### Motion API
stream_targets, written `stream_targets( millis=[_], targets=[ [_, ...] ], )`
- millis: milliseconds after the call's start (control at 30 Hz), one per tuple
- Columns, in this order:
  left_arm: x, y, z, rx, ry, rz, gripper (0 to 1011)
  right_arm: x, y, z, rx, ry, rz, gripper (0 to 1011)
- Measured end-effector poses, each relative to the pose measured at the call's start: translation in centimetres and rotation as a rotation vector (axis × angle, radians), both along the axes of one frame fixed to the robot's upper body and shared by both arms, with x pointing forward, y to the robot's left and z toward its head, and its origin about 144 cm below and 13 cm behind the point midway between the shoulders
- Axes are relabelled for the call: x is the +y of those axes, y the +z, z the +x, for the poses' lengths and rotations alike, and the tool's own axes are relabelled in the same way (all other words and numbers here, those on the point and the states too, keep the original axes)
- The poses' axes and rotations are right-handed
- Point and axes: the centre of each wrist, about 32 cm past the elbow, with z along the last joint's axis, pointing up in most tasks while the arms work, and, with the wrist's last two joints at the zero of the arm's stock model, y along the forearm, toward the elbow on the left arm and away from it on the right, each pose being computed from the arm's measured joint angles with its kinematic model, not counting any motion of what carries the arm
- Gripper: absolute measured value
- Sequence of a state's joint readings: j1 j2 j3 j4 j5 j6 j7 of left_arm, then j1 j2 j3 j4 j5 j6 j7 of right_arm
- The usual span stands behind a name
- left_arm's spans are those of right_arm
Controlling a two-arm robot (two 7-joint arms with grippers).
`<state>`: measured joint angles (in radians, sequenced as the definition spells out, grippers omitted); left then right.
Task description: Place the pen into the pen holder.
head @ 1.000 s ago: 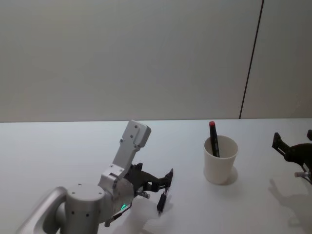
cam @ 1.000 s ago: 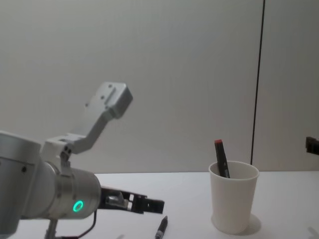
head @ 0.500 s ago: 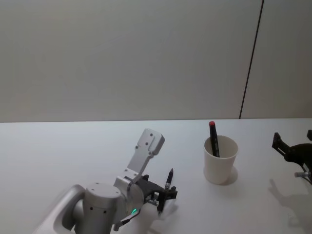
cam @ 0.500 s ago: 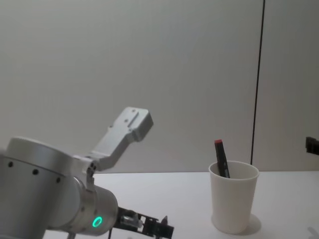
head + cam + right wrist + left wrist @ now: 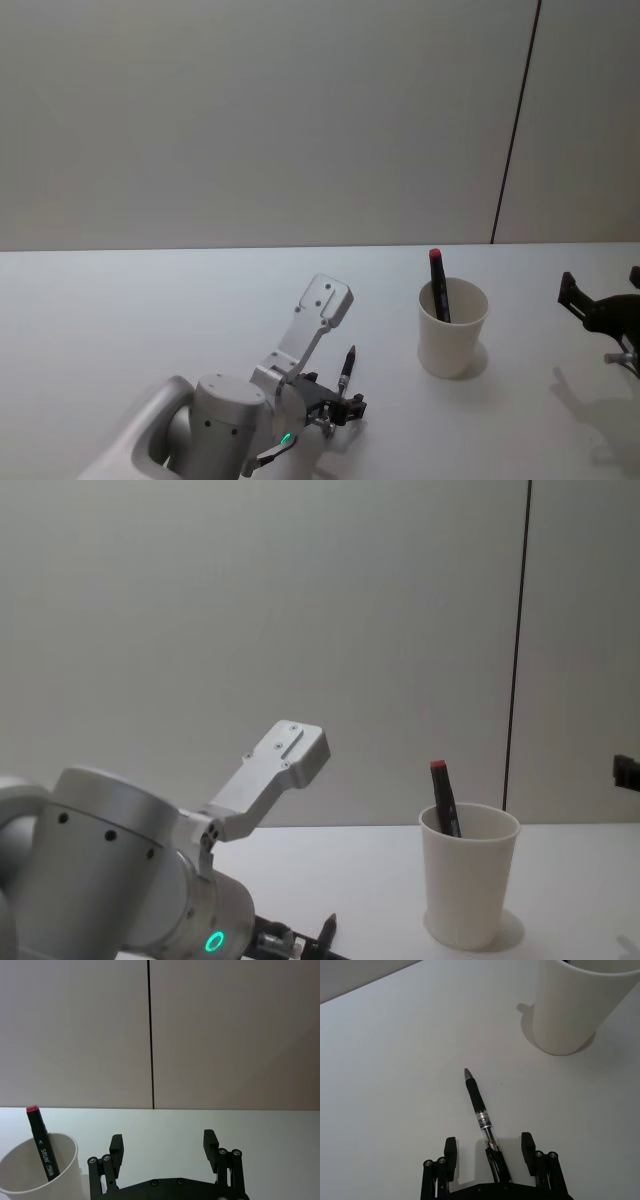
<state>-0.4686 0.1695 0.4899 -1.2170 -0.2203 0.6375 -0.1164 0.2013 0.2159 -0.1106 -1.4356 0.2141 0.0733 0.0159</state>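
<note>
A black pen (image 5: 346, 368) with a clear barrel lies flat on the white table (image 5: 100, 300), its tip pointing away from me. My left gripper (image 5: 340, 408) is low over the pen's rear end. In the left wrist view that gripper (image 5: 488, 1141) is open, and the pen (image 5: 479, 1105) runs between the two fingers without touching either. The pen holder (image 5: 452, 328), a white paper cup, stands to the right of the pen and holds a black marker with a red cap (image 5: 437, 285). My right gripper (image 5: 163, 1142) is open and idle at the far right (image 5: 600, 310).
A plain grey wall with one dark vertical seam (image 5: 515, 120) runs behind the table. My left arm's large silver body (image 5: 120, 890) takes up the lower left of the chest view, where the cup (image 5: 468, 875) stands at the right.
My left gripper has drawn back along the pen toward me and sunk lower, uncovering the pen's front half. The pen, the cup and the right arm have not moved.
</note>
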Motion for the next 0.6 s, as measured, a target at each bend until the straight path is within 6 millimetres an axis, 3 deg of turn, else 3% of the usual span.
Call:
stream_targets(
  millis=[600],
  targets=[
    [-0.76,-0.09,0.58,0.039,-0.010,0.062,287,0.00,0.00,0.00,0.000,0.000,0.000,1002]
  ],
)
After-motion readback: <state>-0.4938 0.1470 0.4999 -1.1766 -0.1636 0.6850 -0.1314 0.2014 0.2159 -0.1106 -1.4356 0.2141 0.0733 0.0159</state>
